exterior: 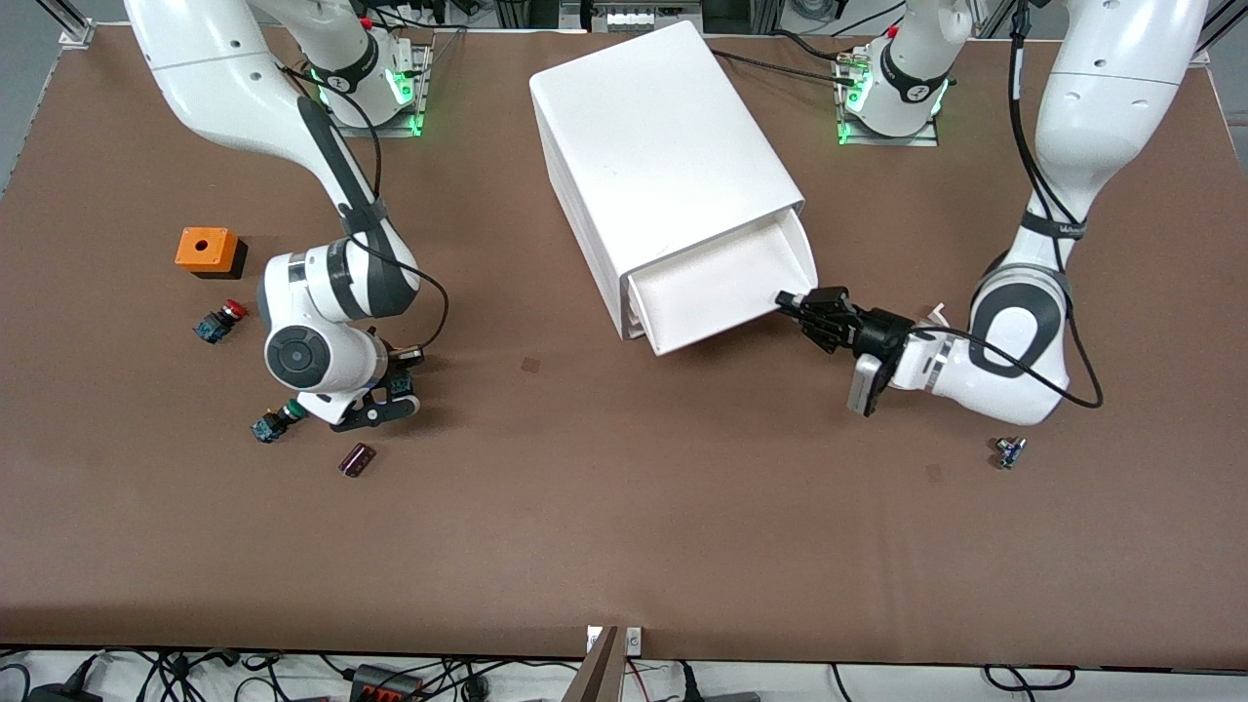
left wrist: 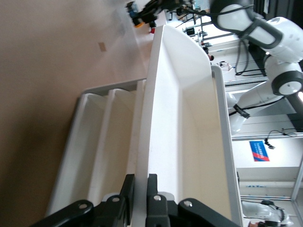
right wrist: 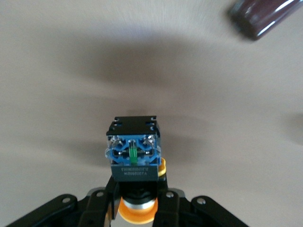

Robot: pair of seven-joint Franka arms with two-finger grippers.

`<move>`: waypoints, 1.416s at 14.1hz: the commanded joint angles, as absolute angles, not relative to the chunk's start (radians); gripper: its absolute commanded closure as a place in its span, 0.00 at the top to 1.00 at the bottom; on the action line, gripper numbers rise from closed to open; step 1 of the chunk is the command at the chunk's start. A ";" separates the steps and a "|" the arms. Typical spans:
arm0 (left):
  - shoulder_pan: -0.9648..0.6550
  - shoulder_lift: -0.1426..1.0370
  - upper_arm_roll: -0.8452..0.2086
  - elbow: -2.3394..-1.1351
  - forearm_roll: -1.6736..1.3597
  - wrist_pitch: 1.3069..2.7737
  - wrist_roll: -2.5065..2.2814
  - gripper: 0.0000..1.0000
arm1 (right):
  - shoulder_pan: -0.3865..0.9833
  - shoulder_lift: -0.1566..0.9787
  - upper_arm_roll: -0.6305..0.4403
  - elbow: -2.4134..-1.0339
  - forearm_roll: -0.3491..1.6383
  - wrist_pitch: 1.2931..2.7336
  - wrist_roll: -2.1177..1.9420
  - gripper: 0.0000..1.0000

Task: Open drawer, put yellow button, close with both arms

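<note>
The white cabinet [exterior: 663,156] stands mid-table with its uppermost drawer [exterior: 721,283] pulled partly out, and nothing shows inside it. My left gripper [exterior: 788,302] is at the drawer's front corner, shut on the drawer's thin front wall [left wrist: 142,142], one finger on each side; the left wrist view shows the gripper [left wrist: 140,189] and the two lower drawers [left wrist: 94,142] pushed in. My right gripper [right wrist: 136,198] is shut on the yellow button [right wrist: 134,151], pinching it just above its yellow-orange cap, black-and-blue body pointing outward. In the front view my right gripper [exterior: 390,390] is low over the table toward the right arm's end.
Toward the right arm's end lie an orange box [exterior: 207,251], a red-capped button [exterior: 219,320], a green-capped button [exterior: 273,424] and a dark maroon block [exterior: 357,459], which also shows in the right wrist view [right wrist: 260,16]. A small blue part [exterior: 1009,451] lies near the left arm's elbow.
</note>
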State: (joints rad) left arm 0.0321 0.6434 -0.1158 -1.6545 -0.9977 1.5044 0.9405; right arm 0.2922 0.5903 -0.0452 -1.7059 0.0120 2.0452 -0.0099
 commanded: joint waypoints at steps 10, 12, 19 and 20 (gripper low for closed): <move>0.057 0.651 -0.066 -1.523 -0.901 1.497 0.798 1.00 | 0.495 0.537 0.002 -1.214 0.031 1.925 -0.002 0.00; 0.066 0.605 -0.067 -1.479 -0.824 1.470 0.630 1.00 | 0.555 0.540 0.003 -1.152 0.041 1.921 0.058 0.00; 0.042 0.517 -0.092 -1.270 -0.329 1.384 0.298 1.00 | 0.729 0.615 0.002 -1.020 0.084 1.922 0.356 0.00; 0.029 0.496 -0.091 -1.250 -0.258 1.382 0.258 1.00 | 0.745 0.623 0.002 -1.016 0.084 1.927 0.376 0.00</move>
State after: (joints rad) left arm 0.0516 0.5341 -0.0856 -1.2879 -0.3870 1.3974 0.3299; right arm 0.7207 0.5710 0.0102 -1.0960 0.0732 1.9359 0.3283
